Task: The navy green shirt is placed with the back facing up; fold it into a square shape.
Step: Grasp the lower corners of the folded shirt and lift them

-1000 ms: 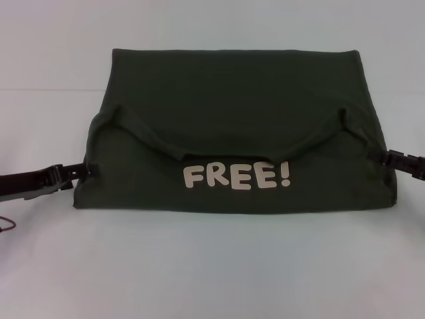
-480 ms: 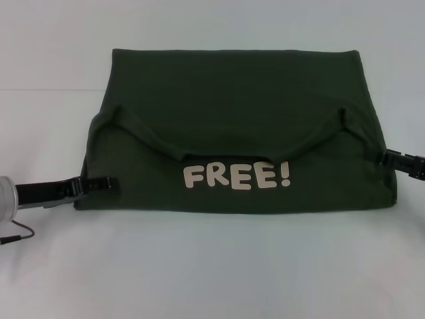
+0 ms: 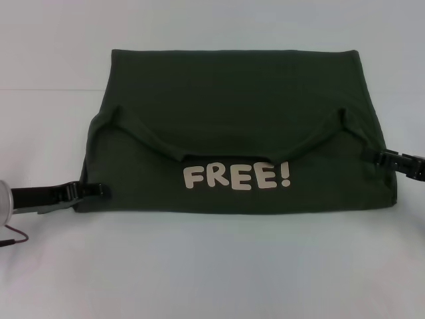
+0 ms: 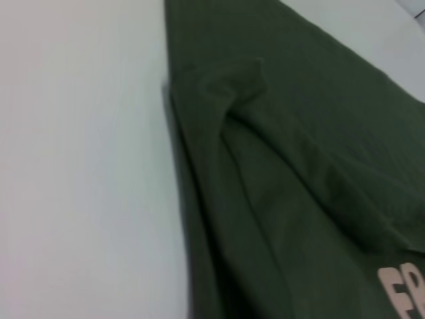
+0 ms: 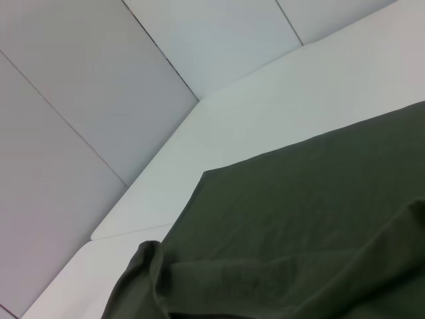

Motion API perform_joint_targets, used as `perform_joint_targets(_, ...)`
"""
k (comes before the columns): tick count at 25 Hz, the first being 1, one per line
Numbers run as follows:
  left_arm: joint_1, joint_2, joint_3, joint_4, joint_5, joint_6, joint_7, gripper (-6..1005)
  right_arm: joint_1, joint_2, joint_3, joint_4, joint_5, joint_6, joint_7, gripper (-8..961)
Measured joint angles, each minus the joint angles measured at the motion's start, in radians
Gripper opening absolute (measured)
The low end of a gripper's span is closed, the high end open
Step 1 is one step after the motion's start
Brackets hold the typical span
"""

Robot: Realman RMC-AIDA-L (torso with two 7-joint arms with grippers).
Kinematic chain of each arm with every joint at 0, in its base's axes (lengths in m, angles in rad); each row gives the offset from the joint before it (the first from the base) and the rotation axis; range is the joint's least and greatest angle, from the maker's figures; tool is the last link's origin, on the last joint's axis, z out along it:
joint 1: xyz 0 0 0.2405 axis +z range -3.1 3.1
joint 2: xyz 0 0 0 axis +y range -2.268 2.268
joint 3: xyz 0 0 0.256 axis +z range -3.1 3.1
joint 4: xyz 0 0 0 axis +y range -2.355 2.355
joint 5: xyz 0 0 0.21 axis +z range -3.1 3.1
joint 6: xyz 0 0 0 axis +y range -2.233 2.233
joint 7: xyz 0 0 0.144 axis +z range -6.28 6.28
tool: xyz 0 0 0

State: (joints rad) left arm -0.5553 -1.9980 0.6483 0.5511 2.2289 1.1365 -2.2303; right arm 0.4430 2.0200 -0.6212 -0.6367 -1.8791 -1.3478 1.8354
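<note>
Our left gripper (image 3: 101, 190) lies low at the shirt's left edge, near its front corner, the black fingers reaching in over the fabric from the side. Our right gripper (image 3: 378, 157) sits at the opposite edge, its tip at the cloth about midway up the right side. From the head view we cannot tell whether either pair of fingers is open or closed, or whether either has actually pinched the cloth, merely rests on it or is held above it; neither wrist view shows its own fingers.

The navy green shirt (image 3: 232, 100) lies in the middle of the white table (image 3: 212, 272), already folded into a wide, roughly rectangular block, somewhat broader at the near side. A folded-over layer with a curved, hemmed edge runs across the middle. Below that edge, on the near panel, we read "FREE!" (image 3: 236, 177) in rounded, pale cream block letters; the left wrist view catches the start of the same word at its border.

The fabric is a soft, matte, dark olive knit. In the left wrist view the side edge shows several stacked layers with soft creases, and in the right wrist view the cloth forms a small rumpled lobe against the smooth table, with grey wall panels (image 5: 80, 100) beyond.
</note>
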Motion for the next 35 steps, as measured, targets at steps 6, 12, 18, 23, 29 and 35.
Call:
perform_joint_targets(6, 0.011, -0.008, 0.004, 0.031, 0.019, -0.007, 0.009, 647, -0.005, 0.001, 0.000, 0.000, 0.000, -0.004, 0.000, 914)
perform_joint_targets(12, 0.013, -0.011, 0.007, 0.036, 0.020, 0.002, 0.020, 307, -0.008, 0.002, -0.001, 0.000, 0.000, -0.005, 0.000, 912)
perform_joint_targets(18, 0.008, -0.009, 0.007, 0.038, 0.023, 0.022, 0.021, 178, 0.005, -0.013, -0.011, -0.041, -0.076, -0.005, 0.063, 896)
perform_joint_targets(23, 0.005, -0.006, 0.004, 0.040, 0.024, 0.032, 0.021, 70, 0.055, -0.062, -0.013, -0.199, -0.313, -0.033, 0.470, 880)
perform_joint_targets(29, 0.004, -0.004, 0.001, 0.057, 0.017, 0.054, 0.025, 31, 0.239, -0.165, -0.027, -0.200, -0.677, -0.130, 0.863, 861)
perform_joint_targets(35, -0.001, -0.007, 0.002, 0.059, 0.016, 0.061, 0.031, 31, 0.324, -0.132, -0.030, -0.149, -0.850, -0.079, 0.865, 841)
